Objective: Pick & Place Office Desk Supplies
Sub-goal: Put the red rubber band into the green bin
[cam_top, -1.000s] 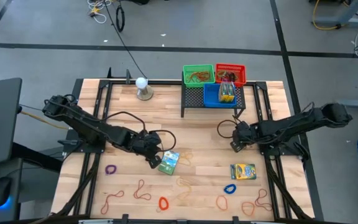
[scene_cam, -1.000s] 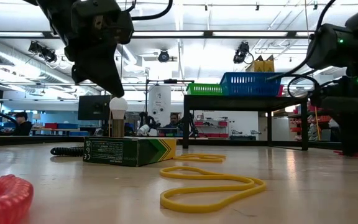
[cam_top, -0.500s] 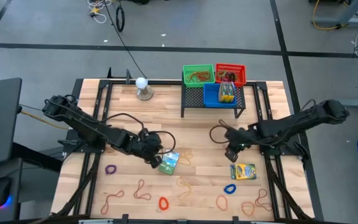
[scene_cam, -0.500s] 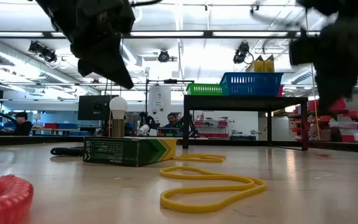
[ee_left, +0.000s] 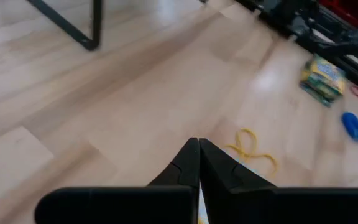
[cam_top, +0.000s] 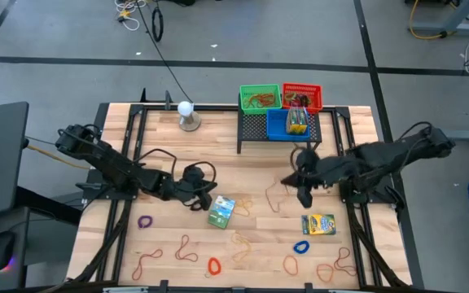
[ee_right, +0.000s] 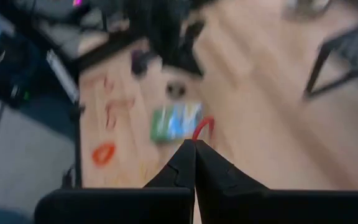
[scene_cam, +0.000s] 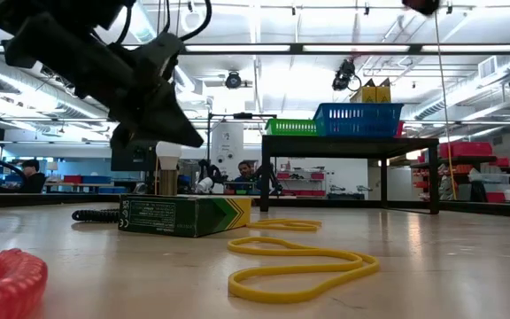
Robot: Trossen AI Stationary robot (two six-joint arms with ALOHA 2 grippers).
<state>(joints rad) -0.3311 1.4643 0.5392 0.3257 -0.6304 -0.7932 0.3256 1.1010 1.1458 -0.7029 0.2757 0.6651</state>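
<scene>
A green crayon box (cam_top: 221,212) lies flat near the middle of the tabletop (cam_top: 218,159), with a yellow crayon box (cam_top: 318,224) toward the right edge. The left hand (cam_top: 201,202) sits just beside the green box, pinched tight and holding nothing. The right hand (cam_top: 302,198) hangs near the yellow box, pinched tight on a red rubber band (ee_right: 202,127).

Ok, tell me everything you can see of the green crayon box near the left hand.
The green crayon box is a flat cardboard carton, green with a yellow chevron at one end and small print on its side. It lies flat and closed on the wooden table, slightly askew, just ahead of the left hand, which does not touch it.
</scene>
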